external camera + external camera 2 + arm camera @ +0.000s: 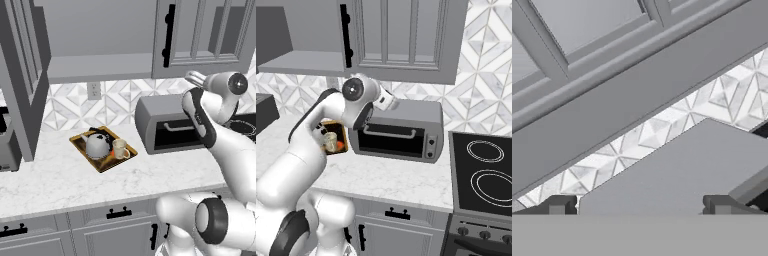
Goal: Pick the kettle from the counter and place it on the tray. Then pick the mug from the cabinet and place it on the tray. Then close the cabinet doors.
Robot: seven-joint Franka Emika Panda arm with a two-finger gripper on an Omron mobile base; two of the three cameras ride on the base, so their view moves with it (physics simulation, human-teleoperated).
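kettle (97, 145): silver dome with a dark handle on top, sitting on the tray at centre left of the left base view, spout toward the upper left.
mug (120, 148): cream, upright on the tray just beside the kettle on its right side, handle toward the frame's right; in the right base view it peeks out beside the arm at left centre.
tray (80, 144): golden-brown rim, dark surface, lying flat on the counter and turned at an angle.
counter (60, 175): white marbled worktop across the lower half of the left base view, above grey drawers with black handles.
cabinet (100, 67): grey shelf bare at the top centre of the left base view.
cabinet doors (205, 35): right door at upper right is nearly shut, black bar handle at its left edge; left door stands swung out at the left edge.
toaster oven (165, 125): large grey box on the counter right of the tray.
gripper (639, 207): fingertips spread wide apart at the bottom of the hand view, nothing between them, above the toaster oven's top and below the door's lower edge.
stove (483, 175): black cooktop at the lower right of the right base view.
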